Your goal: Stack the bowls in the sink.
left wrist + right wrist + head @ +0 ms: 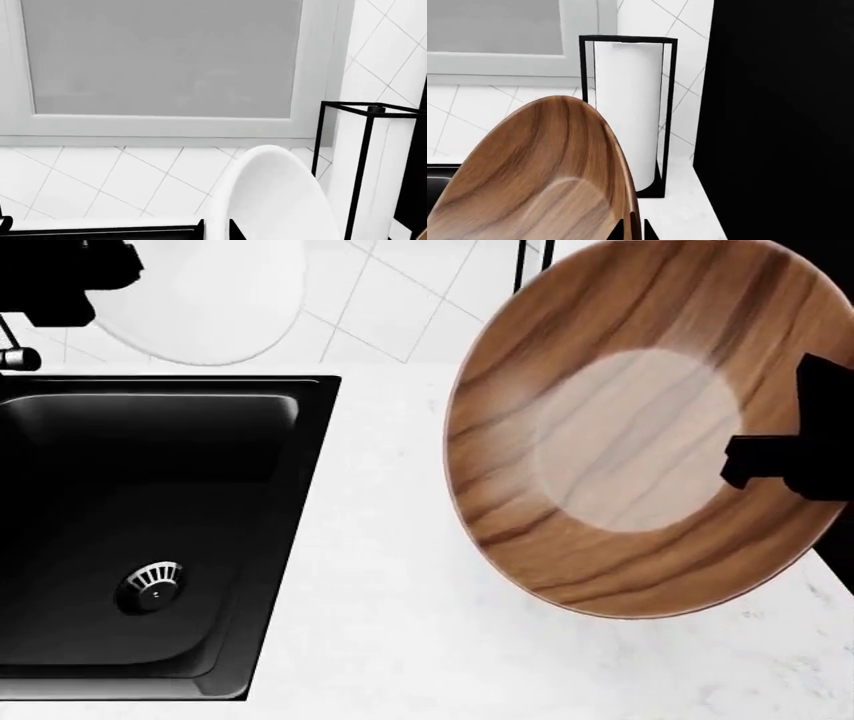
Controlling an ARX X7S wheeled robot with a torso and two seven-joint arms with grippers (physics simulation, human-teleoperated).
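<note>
My right gripper (763,458) is shut on the rim of the large brown wooden bowl (627,430), which hangs tilted on edge above the white counter, right of the sink (80,470). In the right wrist view both fingertips (632,229) pinch that wooden bowl's (540,175) rim. The small glossy white bowl (200,295) is held up behind the sink's back edge, my left gripper (100,280) shut on its rim. The left wrist view shows the white bowl's (273,200) rim between the two black fingertips (215,229). Only one black basin with a round metal drain (154,586) shows, and nothing lies in it.
A white paper-towel roll (627,110) in a black wire stand (668,115) is at the back of the counter (387,640), near the wooden bowl. A tall black surface (780,120) rises beside it. Tiled wall and a window (160,55) lie behind. A faucet part (19,358) shows at the sink's back left.
</note>
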